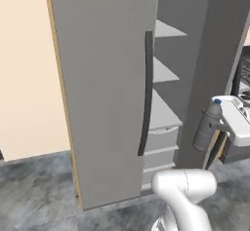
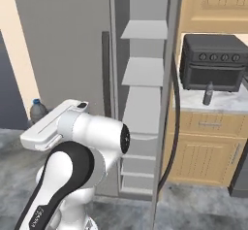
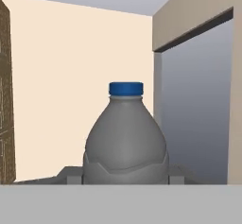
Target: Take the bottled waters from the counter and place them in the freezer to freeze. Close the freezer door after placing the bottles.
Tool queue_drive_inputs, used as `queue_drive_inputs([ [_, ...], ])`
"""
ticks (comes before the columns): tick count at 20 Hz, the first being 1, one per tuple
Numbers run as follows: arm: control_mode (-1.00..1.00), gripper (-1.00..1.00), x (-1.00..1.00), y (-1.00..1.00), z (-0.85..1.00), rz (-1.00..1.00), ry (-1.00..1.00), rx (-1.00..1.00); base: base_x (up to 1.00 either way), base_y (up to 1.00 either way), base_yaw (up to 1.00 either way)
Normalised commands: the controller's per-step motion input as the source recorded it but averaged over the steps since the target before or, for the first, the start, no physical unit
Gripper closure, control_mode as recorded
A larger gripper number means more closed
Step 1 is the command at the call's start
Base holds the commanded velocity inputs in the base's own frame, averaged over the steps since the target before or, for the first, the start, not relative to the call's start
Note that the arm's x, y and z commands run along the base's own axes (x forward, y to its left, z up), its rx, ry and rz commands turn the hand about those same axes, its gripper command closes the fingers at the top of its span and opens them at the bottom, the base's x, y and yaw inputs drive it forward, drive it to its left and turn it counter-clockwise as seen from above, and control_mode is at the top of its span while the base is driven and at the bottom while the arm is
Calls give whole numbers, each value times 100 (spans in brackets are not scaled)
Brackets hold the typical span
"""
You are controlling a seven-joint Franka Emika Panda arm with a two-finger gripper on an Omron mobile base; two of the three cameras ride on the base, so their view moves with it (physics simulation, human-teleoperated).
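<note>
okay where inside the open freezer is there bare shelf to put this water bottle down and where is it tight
The pale grey freezer shelves look bare at every level, bordered by the grey side walls. The drawers below are shut. Passage is tight on the right: the tall grey freezer door with its dark bar handle stands beside the opening. The gripper holds the translucent grey blue-capped bottle.

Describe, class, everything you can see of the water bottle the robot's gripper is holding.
The bottle is translucent grey plastic with a blue screw cap, rounded shoulders and a moulded ridge low on its body. It stands upright, clamped in the gripper, held in the air in front of the open freezer, outside its shelves. Nothing else touches it.
</note>
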Motion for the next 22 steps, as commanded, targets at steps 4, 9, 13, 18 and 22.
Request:
queue_drive_inputs([
  [4,100,100,0,0,0,0,0,0,44,19,-33],
  [9,100,100,0,0,0,0,0,0,48,33,-36],
  [13,100,100,0,0,0,0,0,0,41,35,-36],
  [18,100,100,0,0,0,0,0,0,33,29,-32],
  [22,100,100,0,0,0,0,0,0,37,16,-25],
])
